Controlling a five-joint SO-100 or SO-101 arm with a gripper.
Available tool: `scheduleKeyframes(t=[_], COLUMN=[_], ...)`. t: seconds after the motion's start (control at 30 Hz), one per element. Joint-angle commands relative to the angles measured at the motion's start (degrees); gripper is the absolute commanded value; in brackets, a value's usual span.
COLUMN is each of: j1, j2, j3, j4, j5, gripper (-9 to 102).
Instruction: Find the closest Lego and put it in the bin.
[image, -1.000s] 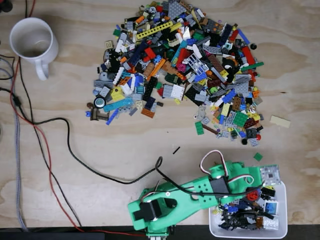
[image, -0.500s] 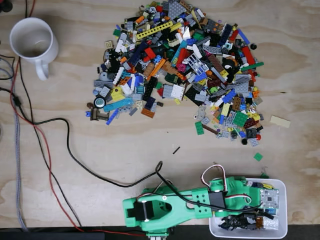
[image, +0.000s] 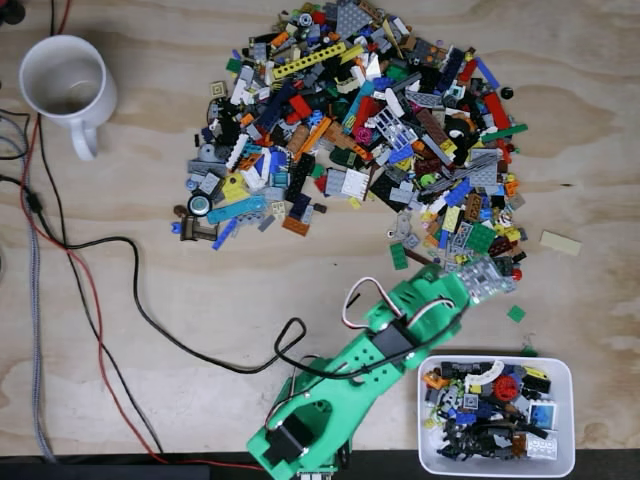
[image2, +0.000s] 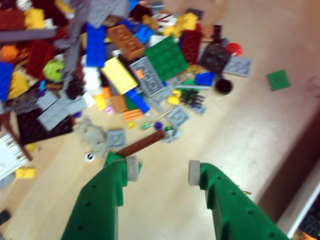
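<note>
Lego pile (image: 360, 130) lies spread on the counter (image: 200, 300); its near edge sits just ahead of my tool (image2: 160, 170), whose fingers are spread with nothing between them. The bin (image: 570, 400) holds a heap of bricks. I judge I'm reaching for a pick. Next I'd settle over the brown bar (image2: 141, 143) nearest the fingertips, then close squarely on it.
</note>
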Motion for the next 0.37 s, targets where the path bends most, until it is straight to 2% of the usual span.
scheduleKeyframes(t=[0.0,0.17,0.33], j1=[-15.3,-26.5,-31.4], j2=[1.1,0.2,0.0], j3=[-0.4,3.7,4.3], j4=[0.2,-1.6,-1.8], j5=[2.4,4.3,4.6], gripper=[17,17,17])
